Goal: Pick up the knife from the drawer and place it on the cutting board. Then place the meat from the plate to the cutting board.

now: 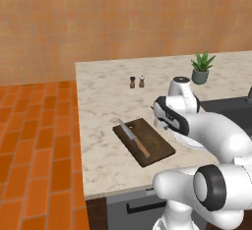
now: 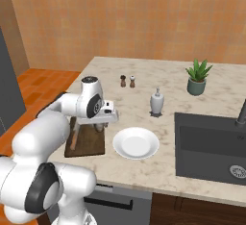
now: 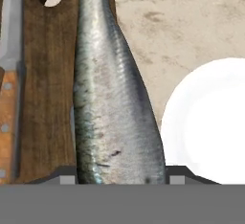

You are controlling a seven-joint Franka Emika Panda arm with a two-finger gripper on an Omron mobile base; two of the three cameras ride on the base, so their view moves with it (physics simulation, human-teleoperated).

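The knife (image 1: 134,138) lies along the left half of the dark cutting board (image 1: 147,143), its wooden handle toward the counter's front. In the hand view the blade and handle of the knife (image 3: 8,84) run down the left edge. My gripper (image 3: 119,177) is shut on the meat (image 3: 110,98), a silvery grey strip that hangs over the right edge of the board (image 3: 48,74). The white plate (image 2: 136,143) beside the board is bare, and its rim (image 3: 210,122) shows on the right. My gripper (image 2: 100,126) hovers over the board's far right corner. The drawer is in view.
Two small shakers (image 2: 127,81) stand at the back of the marble counter. A soap dispenser (image 2: 156,102) is behind the plate, with a potted plant (image 2: 197,77) further right. The dark sink (image 2: 211,147) lies right of the plate. The counter's front edge is close in front of the board.
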